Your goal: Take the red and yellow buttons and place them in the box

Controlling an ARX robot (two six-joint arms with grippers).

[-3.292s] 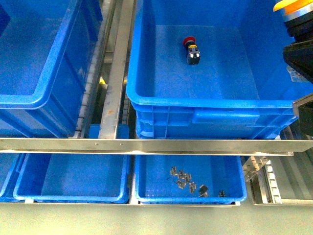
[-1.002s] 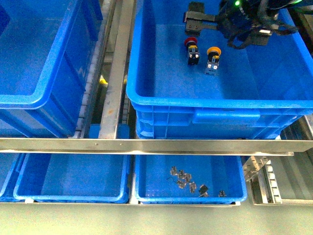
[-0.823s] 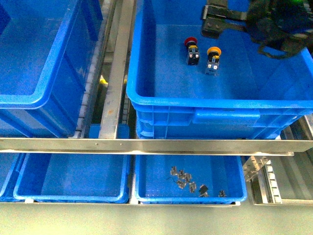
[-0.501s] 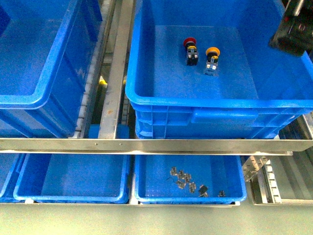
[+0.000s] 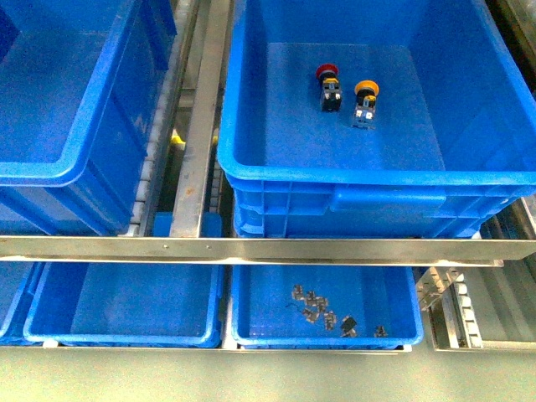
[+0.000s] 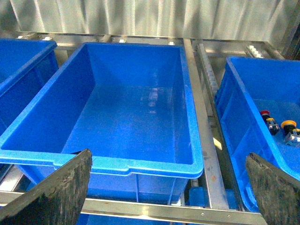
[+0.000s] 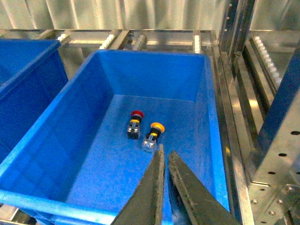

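The red button [image 5: 327, 84] and the yellow button [image 5: 363, 99] lie side by side on the floor of the large blue box [image 5: 352, 180] at the right. Both also show in the right wrist view, red [image 7: 135, 123] and yellow [image 7: 153, 134], and small in the left wrist view, where the red button [image 6: 268, 121] lies beside the yellow one [image 6: 289, 130]. My right gripper [image 7: 164, 153] is shut and empty, held clear of the box [image 7: 70, 206]. My left gripper [image 6: 171, 161] is wide open and empty, above the front rim of the left crate [image 6: 108, 164]. Neither arm shows in the front view.
A second large blue crate [image 5: 33, 172] stands at the left, empty. A metal rail [image 5: 251, 249] runs across the front. Below it are two shallow blue trays; the right tray [image 5: 251, 335] holds several small metal parts [image 5: 322, 311]. Metal racking [image 7: 262, 117] stands right of the box.
The right arm, at the right edge of the box a second ago, has lifted away up and right and left the front view. Both buttons have stayed put.
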